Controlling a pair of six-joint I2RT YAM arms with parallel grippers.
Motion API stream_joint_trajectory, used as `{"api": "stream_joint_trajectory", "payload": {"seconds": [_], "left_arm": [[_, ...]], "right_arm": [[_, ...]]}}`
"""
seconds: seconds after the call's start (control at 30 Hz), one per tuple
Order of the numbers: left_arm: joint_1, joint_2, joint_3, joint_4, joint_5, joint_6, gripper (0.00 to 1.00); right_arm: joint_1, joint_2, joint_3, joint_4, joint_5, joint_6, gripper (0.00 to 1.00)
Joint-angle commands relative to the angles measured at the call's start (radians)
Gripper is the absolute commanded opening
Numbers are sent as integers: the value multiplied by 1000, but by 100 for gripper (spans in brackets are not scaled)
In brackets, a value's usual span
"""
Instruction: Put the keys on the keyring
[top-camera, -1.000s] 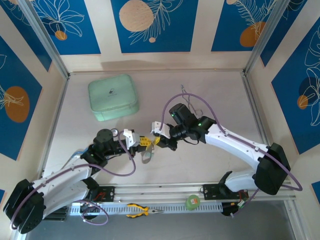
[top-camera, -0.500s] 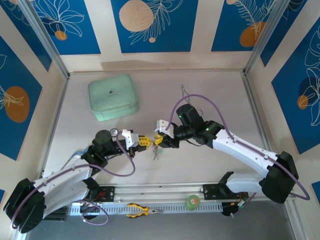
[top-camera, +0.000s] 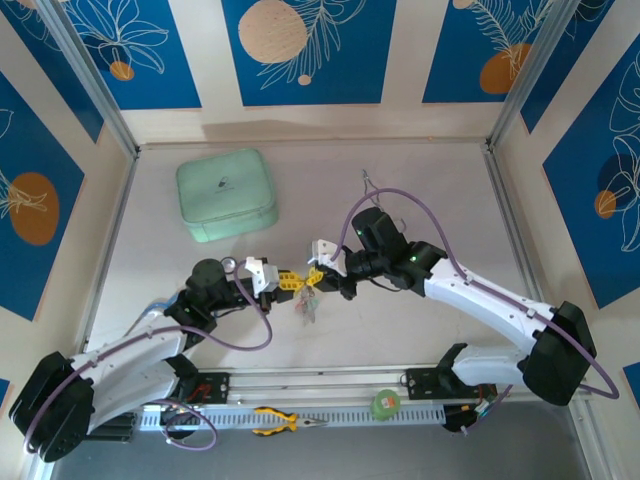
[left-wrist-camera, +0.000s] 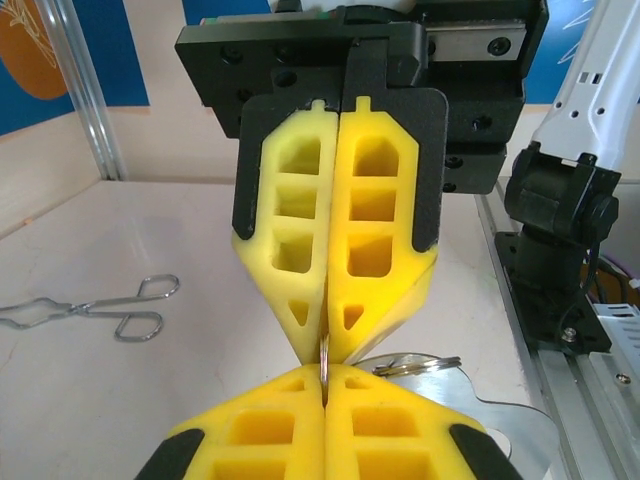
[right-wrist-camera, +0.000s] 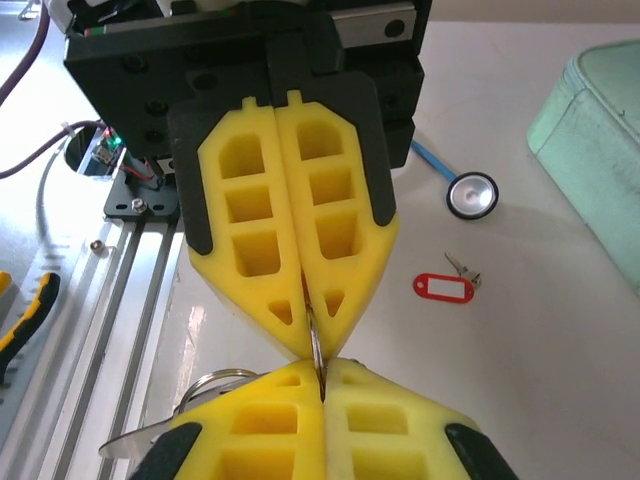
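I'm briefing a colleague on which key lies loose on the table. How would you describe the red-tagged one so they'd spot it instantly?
In the right wrist view, find the mint-green case at the right edge, then the round black-rimmed ring left of it. Just below that ring lies the key, tiny and silver, on an oval red tag.

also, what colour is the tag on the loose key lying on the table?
Red tag; right wrist view.
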Motion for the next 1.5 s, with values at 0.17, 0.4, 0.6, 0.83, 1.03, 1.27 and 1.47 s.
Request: {"api": "stream_joint_trajectory", "payload": {"seconds": [0.17,0.4,0.6,0.83,1.03,1.27,1.47], "left_arm": [[-6,-49,93,-291,-70,162,32],[-5,0,175,-440,-37,266,10],[-5,-7,157,-370,4,231,0],[-6,-19,36,-64,40,66,0],[-5,-17,10,3,33,11,0],[-5,-12,-1,44,20,-19,0],[-6,-8,-2,52,21,-31,0]], "right_arm": [[62,69,166,-292,148,-147,0],[112,136,278,-400,215,-199,0],[112,125,271,-337,192,-153,8],[-8,-1,57,-90,-13,-66,22],[-17,0,23,-67,-40,-50,22],[-9,10,9,-52,-47,-38,21],[-6,20,18,-31,-59,-31,0]]}}
